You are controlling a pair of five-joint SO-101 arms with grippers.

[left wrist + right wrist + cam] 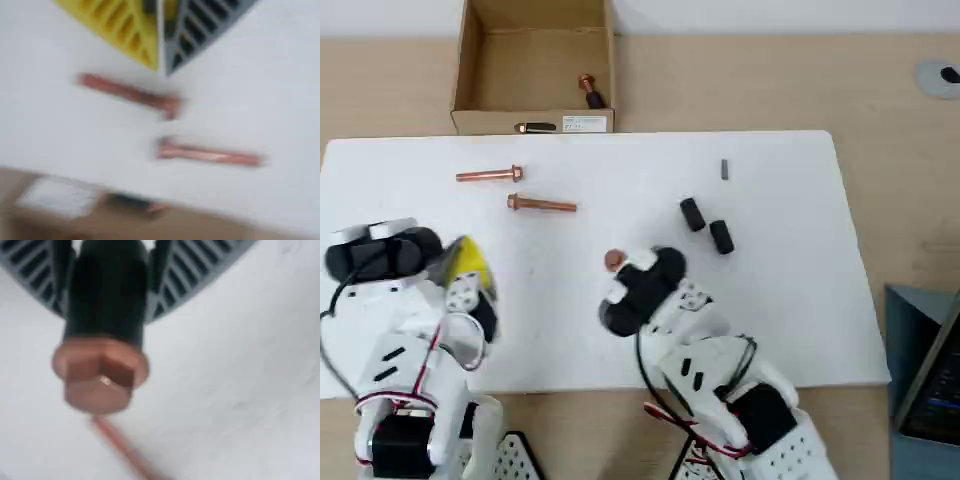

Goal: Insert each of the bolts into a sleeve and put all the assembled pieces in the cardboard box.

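My right gripper (pixel 107 310) is shut on a black sleeve (pixel 106 295) with a copper bolt head (pixel 100 375) sticking out of its end. In the high view this gripper (pixel 625 265) hovers over the middle of the white mat, the bolt head (pixel 613 261) at its tip. Two loose copper bolts (pixel 490 175) (pixel 542 205) lie on the mat's far left part. Two black sleeves (pixel 692 214) (pixel 721 236) lie right of centre. My left gripper (pixel 161 62), yellow and grey, is shut on nothing, just short of the bolts (pixel 130 94) (pixel 210 154). The cardboard box (pixel 470 70) holds one assembled piece (pixel 590 90).
The white mat (pixel 790 300) covers most of the wooden table. A small grey pin (pixel 724 170) lies near the mat's far edge. A dark object (pixel 925 370) stands at the right edge of the table. A loose bolt's shaft (pixel 125 450) lies beyond the held piece.
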